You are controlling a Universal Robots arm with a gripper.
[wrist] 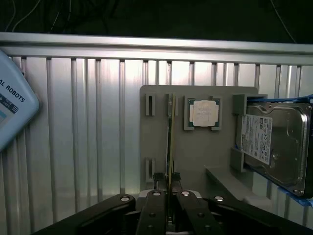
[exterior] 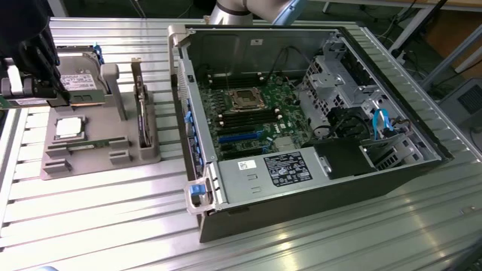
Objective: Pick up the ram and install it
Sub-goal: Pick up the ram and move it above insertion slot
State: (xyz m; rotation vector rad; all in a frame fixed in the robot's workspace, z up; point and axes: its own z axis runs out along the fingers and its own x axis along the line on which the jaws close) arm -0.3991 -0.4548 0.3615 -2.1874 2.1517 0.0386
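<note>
The ram (wrist: 170, 142) shows edge-on as a thin green-yellow stick that runs straight out from between my fingertips. My gripper (wrist: 167, 180) is shut on its two flat sides. It hangs above the grey parts tray (wrist: 156, 137), over the holder slots beside the processor chip (wrist: 203, 112). In the exterior view the gripper (exterior: 45, 100) is raised at the exterior view's far left, above the tray (exterior: 98, 164). The open computer case (exterior: 226, 197) lies well off to that view's right, and its motherboard (exterior: 252, 121) faces up with black memory slots.
A silver hard drive (wrist: 271, 142) leans in the tray beside the processor. A dark expansion card (exterior: 141, 113) stands on edge in the tray's side rack. A pale blue robot arm joint cover overhangs the ribbed metal table (exterior: 113, 226). The case walls stand tall around the motherboard.
</note>
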